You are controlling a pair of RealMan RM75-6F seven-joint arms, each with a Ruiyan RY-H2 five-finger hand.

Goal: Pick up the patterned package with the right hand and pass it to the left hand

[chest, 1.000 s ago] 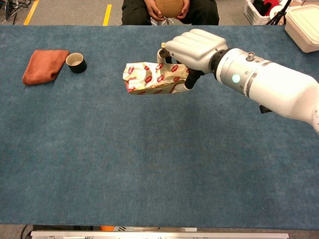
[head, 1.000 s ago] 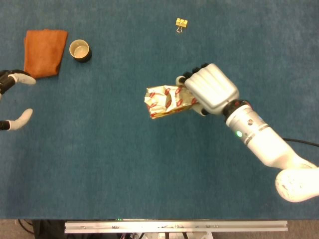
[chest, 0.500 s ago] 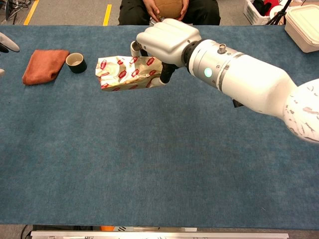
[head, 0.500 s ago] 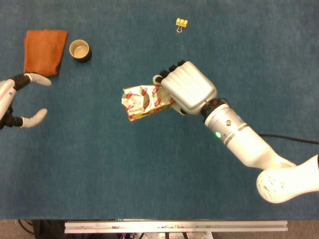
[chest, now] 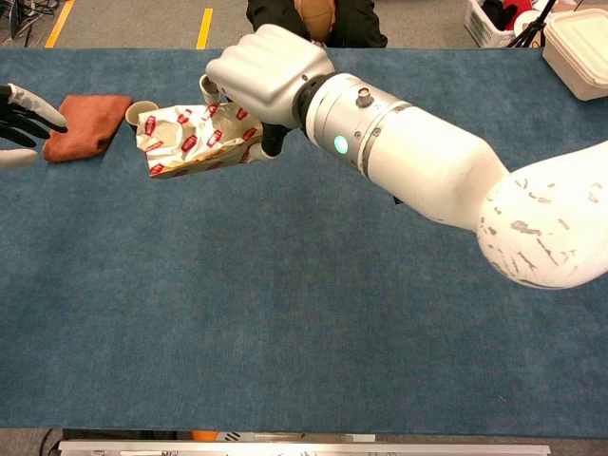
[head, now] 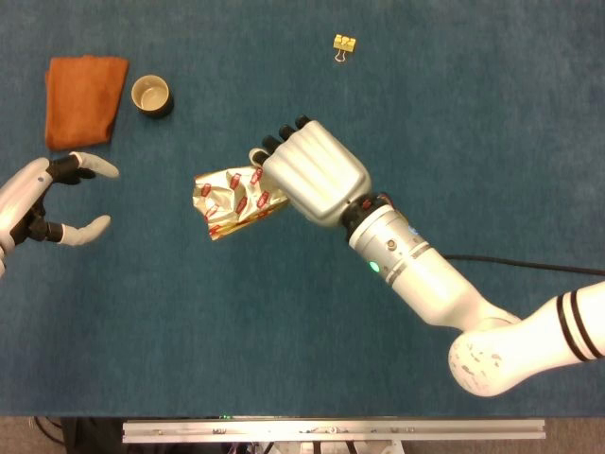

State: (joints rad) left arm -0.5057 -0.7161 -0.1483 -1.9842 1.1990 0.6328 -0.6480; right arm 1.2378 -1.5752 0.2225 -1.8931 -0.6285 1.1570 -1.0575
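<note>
Right hand [head: 312, 175] gripping the patterned package [head: 232, 200] at its right end, fingers curled over the top edge; package is gold foil with red-and-white labels, crumpled, tilted with its free end pointing down-left in head view; held clear of the blue counter [head: 284, 340], not touching it. Chest view agrees: right hand [chest: 266, 76] closed around the package [chest: 185, 138], free end reaching toward the robot's left; white forearm with a green indicator light running back to the right.

Left hand [head: 43, 199] at the far left edge of head view; holds nothing; thumb and fingers spread in an open C facing the package; well apart from it, a stretch of bare counter between them. In chest view only the fingertips of the left hand [chest: 19, 123] show at the left edge, spread, nothing in them.

Other items on the counter: orange cloth [head: 85, 99] folded at upper left, just above the left hand; small dark cup [head: 151, 96] with pale interior just beside the cloth on its right, upright; yellow binder clip [head: 345, 44] near the far edge, well apart from everything else. In chest view the cup [chest: 141, 110] is partly hidden behind the package; cloth [chest: 85, 123] beside the left fingertips.
</note>
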